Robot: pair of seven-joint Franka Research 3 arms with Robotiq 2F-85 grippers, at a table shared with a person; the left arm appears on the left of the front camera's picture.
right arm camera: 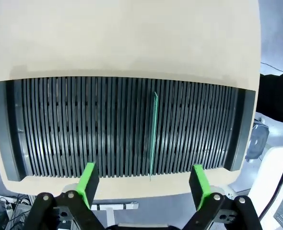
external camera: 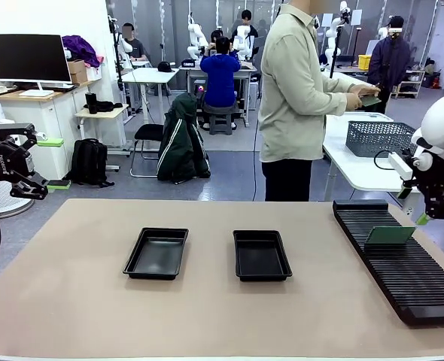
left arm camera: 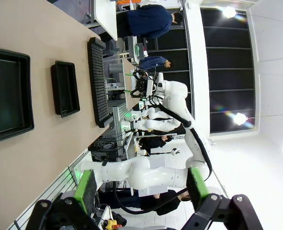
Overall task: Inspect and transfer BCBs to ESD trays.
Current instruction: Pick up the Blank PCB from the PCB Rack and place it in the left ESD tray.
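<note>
Two black ESD trays (external camera: 156,253) (external camera: 261,256) lie side by side mid-table, both bare inside; the left wrist view shows them sideways (left arm camera: 7,93) (left arm camera: 64,88). One green BCB (external camera: 390,235) stands upright in a slot of the ribbed rack (external camera: 402,271). In the right wrist view that BCB is a thin edge-on strip (right arm camera: 154,134). My right gripper (external camera: 427,216) (right arm camera: 144,184) hovers open above the rack, near that board and clear of it. My left gripper (external camera: 32,162) (left arm camera: 141,191) hangs open off the table's left edge, holding nothing. The person's hands hold another flat green board (external camera: 370,98).
The person (external camera: 293,98) stands at the far side, turned towards a white side table with a grey mesh basket (external camera: 378,137). The tan tabletop (external camera: 71,301) stretches wide on the left and in front of the trays. The long rack fills the right side.
</note>
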